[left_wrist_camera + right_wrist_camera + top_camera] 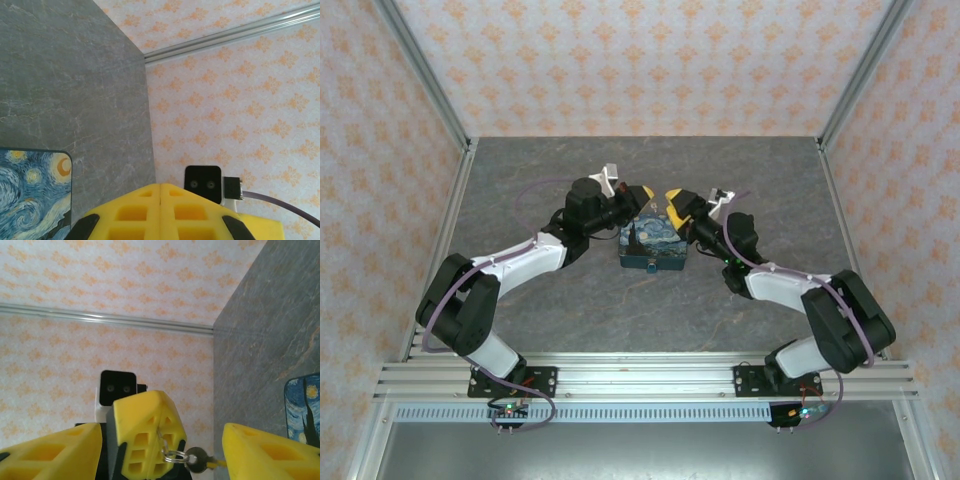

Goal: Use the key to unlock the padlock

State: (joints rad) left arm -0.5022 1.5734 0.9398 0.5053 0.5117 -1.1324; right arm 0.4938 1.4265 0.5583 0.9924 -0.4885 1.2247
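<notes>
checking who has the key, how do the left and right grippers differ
The left gripper is shut, fingers pressed together; the right gripper is open, fingers apart. The left gripper holds the key by its ring; the right gripper holds nothing. Both have yellow fingers and face each other.

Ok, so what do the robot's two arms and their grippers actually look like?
The left arm and right arm are both white links with black joint housings, each trailed by a thin purplish cable. The left gripper and right gripper have chunky yellow wedge-shaped fingers with hollow pockets, and a black camera block sits behind them.
</notes>
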